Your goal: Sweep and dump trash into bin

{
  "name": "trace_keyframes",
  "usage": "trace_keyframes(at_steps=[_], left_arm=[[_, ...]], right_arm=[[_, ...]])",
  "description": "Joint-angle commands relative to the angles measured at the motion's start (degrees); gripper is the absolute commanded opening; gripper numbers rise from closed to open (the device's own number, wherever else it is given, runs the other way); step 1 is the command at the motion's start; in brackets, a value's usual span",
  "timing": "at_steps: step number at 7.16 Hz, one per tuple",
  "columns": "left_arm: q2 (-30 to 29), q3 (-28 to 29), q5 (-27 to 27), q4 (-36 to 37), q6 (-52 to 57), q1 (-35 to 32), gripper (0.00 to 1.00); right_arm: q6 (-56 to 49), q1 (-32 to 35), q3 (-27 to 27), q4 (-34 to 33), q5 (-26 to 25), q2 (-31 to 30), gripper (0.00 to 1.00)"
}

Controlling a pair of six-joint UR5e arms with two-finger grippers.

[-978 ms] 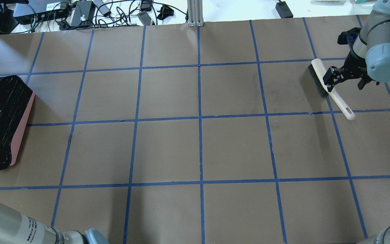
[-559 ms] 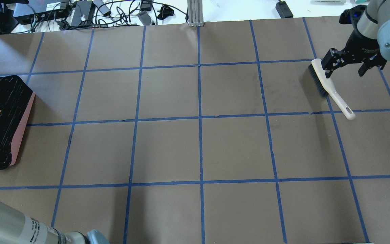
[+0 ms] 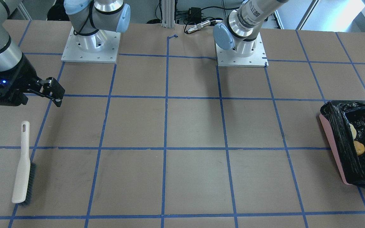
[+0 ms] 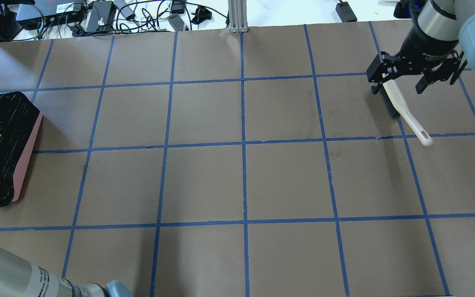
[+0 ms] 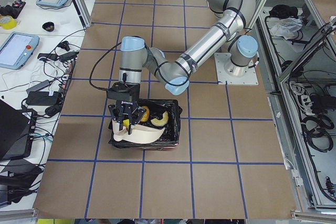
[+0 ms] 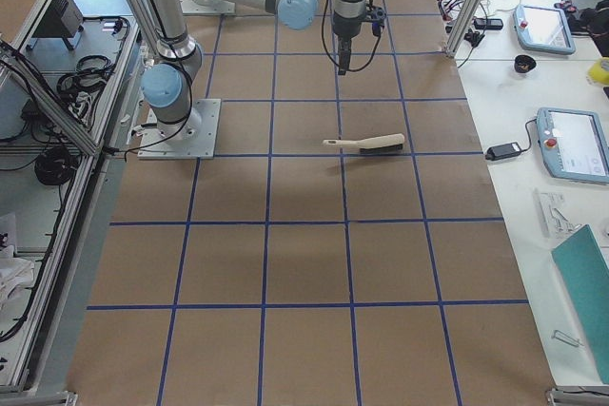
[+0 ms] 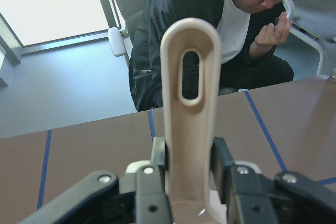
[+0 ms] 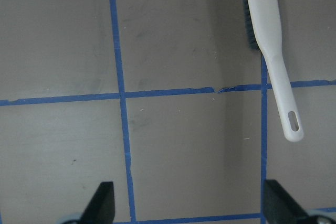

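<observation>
1. L arm: left tool (image 5: 126, 120) is clamped on the handle of the beige dustpan (image 5: 140, 135). The pan is held tilted in the air, above the bin (image 5: 172, 129).
2. The trash (image 5: 160, 119) lies on the bin's black liner, just beside and under the left tool. The orange lump (image 3: 359, 147) is inside too.
3. R arm: right tool (image 4: 400, 81) hovers with fingers spread wide, holding nothing.
4. The brush (image 4: 408, 117) lies flat on the desk (image 4: 241, 181), below the right tool and apart from it.

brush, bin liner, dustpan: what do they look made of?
Brush: the cream handle looks like smooth moulded plastic with a hang slot. The bristles are dark, probably synthetic.
Bin liner: thin black plastic film, glossy and crinkled.
Dustpan: beige plastic with a smooth, low-sheen finish and a moulded slotted handle.
</observation>
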Motion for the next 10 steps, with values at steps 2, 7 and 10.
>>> trace_keyframes(at_steps=[2, 7, 10], left_arm=[[0.4, -3.6, 0.1, 4.5, 0.1, 0.0, 0.00], [1.7, -6.7, 0.1, 5.7, 1.4, 0.1, 0.00], [2.5, -3.8, -0.3, 4.1, 3.7, 0.3, 0.00]], right_arm=[[2.6, 5.1, 0.6, 0.6, 0.5, -0.8, 1.00], [3.5, 8.0, 0.2, 0.3, 6.9, -1.0, 1.00], [3.4, 8.0, 0.7, 0.3, 7.2, -0.2, 1.00]])
